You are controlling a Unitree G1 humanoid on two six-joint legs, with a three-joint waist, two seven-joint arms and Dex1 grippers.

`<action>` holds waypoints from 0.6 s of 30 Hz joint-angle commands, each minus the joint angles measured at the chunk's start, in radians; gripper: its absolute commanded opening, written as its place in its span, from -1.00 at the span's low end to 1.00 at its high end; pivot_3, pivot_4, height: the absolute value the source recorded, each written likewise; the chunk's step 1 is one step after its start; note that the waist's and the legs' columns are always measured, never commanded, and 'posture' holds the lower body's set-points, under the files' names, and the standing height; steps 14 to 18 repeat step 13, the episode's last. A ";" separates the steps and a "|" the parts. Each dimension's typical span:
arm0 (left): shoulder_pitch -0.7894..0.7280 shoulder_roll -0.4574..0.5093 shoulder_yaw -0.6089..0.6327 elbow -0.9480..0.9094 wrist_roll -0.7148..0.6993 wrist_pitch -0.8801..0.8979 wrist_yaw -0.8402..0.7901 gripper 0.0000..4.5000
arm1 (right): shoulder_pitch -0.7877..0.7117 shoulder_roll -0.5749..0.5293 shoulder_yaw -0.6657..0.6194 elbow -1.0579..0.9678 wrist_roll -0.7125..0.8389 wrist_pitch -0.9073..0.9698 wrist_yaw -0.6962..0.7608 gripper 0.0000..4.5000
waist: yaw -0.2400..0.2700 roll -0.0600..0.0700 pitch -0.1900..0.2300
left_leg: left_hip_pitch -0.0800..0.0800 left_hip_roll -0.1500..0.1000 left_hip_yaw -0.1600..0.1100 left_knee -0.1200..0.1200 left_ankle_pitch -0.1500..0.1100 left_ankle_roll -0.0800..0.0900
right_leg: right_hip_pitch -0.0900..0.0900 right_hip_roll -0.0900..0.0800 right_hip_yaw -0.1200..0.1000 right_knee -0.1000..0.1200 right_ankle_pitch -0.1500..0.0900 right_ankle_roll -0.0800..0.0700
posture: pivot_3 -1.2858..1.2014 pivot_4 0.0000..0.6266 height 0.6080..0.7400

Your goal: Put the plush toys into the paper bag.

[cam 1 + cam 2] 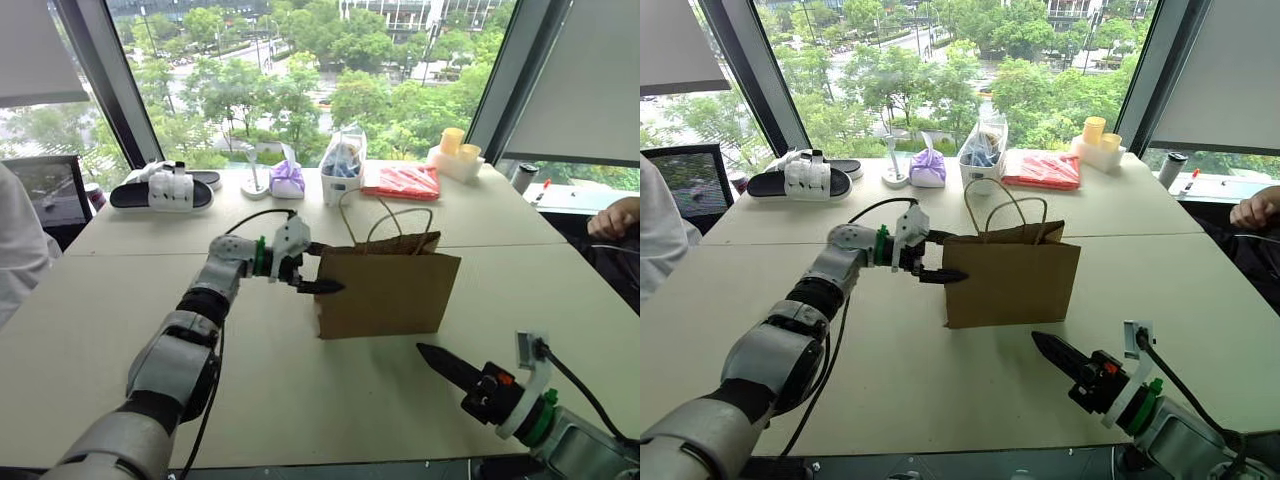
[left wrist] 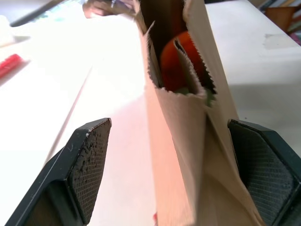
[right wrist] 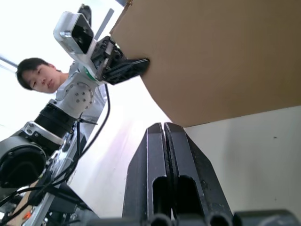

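Orange plush toy (image 2: 176,61) half-hidden in paper bag (image 1: 385,290), green barely seen; left jaws wide, empty; right jaws closed.

Desk (image 1: 300,400): pale beige top, a seam running across it.
Windows (image 1: 300,70): wide glass behind the far edge, dark slanted frames; green trees and a street outside.
Blinds (image 1: 590,90): light shades at both upper corners.
Monitor (image 1: 50,190): dark screen at far left.
Light: daylight, bright and even.
Far edge: black-and-white sandal (image 1: 165,190), purple pouch (image 1: 288,180), red packet (image 1: 402,181), yellow cups (image 1: 455,145).
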 commanded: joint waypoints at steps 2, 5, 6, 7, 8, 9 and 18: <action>0.245 0.093 0.044 -0.396 -0.052 0.187 0.061 0.84 | -0.056 -0.032 0.002 0.008 -0.017 0.007 0.024 -1.00 | -0.009 0.002 -0.001 | 0.001 0.000 0.000 -0.001 0.000 0.000 | 0.000 0.000 0.001 0.000 0.000 0.000 | 0.03 -0.52 1.00; 0.501 0.144 0.136 -0.766 -0.168 0.478 0.217 0.84 | -0.100 -0.061 0.001 0.021 -0.021 0.019 0.033 -1.00 | -0.017 0.002 0.000 | 0.000 0.002 -0.001 -0.001 0.000 0.000 | -0.001 -0.001 0.002 0.000 0.000 0.000 | 0.03 -0.52 1.00; 0.583 0.152 0.172 -0.881 -0.215 0.567 0.268 0.84 | -0.107 -0.074 -0.001 0.023 -0.024 0.026 0.040 -1.00 | -0.018 0.002 0.000 | 0.000 0.002 -0.001 -0.001 0.000 0.000 | -0.001 -0.001 0.003 0.000 0.000 0.000 | 0.03 -0.52 1.00; 0.663 0.156 0.206 -0.994 -0.262 0.658 0.326 0.84 | -0.110 -0.088 -0.002 0.024 -0.029 0.034 0.049 -1.00 | -0.015 0.002 0.000 | -0.001 0.003 -0.001 -0.001 0.000 0.000 | -0.002 -0.001 0.004 0.000 0.000 0.000 | 0.03 -0.52 1.00; 0.730 0.158 0.231 -1.089 -0.303 0.728 0.371 0.84 | -0.111 -0.101 -0.004 0.024 -0.035 0.041 0.058 -1.00 | -0.013 0.001 0.000 | -0.001 0.003 -0.001 -0.001 0.000 0.000 | -0.002 -0.001 0.004 0.000 0.000 0.000 | 0.03 -0.52 1.00; 0.785 0.158 0.251 -1.167 -0.336 0.782 0.413 0.84 | -0.110 -0.113 -0.005 0.024 -0.041 0.046 0.067 -1.00 | -0.010 0.001 0.000 | -0.001 0.003 -0.001 -0.001 0.000 0.000 | -0.002 -0.001 0.003 0.000 0.000 -0.001 | 0.03 -0.52 1.00; 0.960 0.109 0.319 -1.398 -0.448 0.931 0.597 0.84 | -0.113 -0.154 -0.004 0.033 -0.074 0.065 0.103 -1.00 | 0.011 0.002 0.000 | 0.000 0.002 -0.001 0.000 0.000 0.000 | 0.002 -0.002 0.002 -0.002 -0.002 -0.004 | 0.03 -0.52 1.00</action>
